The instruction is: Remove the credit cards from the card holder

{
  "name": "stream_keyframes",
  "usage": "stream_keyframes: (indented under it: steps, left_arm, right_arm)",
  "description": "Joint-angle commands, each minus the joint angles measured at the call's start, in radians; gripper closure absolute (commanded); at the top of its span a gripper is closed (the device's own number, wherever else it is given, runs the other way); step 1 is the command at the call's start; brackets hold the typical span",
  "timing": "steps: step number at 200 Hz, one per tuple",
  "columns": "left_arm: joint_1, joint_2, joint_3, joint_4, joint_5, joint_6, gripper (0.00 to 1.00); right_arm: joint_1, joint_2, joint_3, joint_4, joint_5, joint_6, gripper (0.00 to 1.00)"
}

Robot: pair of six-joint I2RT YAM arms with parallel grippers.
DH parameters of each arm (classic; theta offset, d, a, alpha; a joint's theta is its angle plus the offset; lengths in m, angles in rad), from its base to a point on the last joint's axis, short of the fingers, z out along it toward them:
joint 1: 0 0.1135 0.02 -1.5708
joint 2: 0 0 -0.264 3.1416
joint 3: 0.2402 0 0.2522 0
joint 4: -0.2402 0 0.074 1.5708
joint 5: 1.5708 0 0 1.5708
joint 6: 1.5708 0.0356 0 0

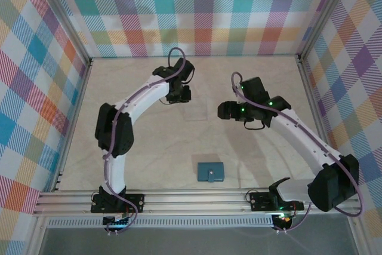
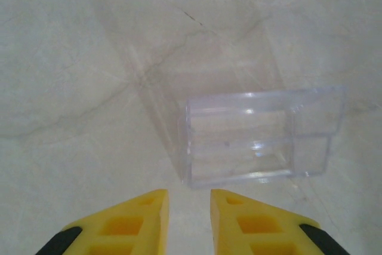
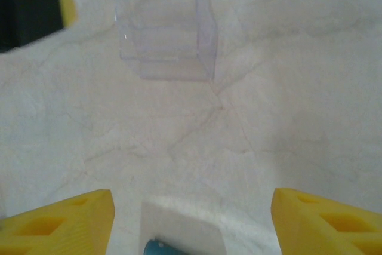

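The left tool (image 2: 188,195) stands narrowly parted, while the right tool (image 3: 192,193) is spread wide.

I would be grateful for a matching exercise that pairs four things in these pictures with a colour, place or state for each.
Things:
1. card holder
2. clear box
3. left gripper
4. right gripper

Descriptions:
A. fingers spread wide apart
B. teal, lying flat and shut
C. see-through, lying between the two grippers
D. fingers close together, only a narrow gap between them

Pairs: 1-B; 2-C; 3-D; 4-A
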Motion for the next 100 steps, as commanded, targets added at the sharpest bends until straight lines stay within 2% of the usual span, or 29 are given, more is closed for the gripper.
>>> stream_keyframes:
  steps: [1, 33, 100]
  left_arm:
    - [-0.012, -0.091, -0.102, 0.048, 0.038, 0.001, 0.74]
    - [-0.022, -0.195, -0.247, 0.091, 0.073, -0.005, 0.74]
    - [-0.104, -0.326, -0.483, 0.159, 0.133, -0.042, 0.73]
  right_arm:
    - [0.038, -0.028, -0.046, -0.081, -0.025, 0.050, 0.36]
    - [0.112, -0.056, -0.139, -0.089, -0.029, 0.101, 0.39]
    - [0.223, -0.076, -0.292, -0.034, -0.005, 0.212, 0.42]
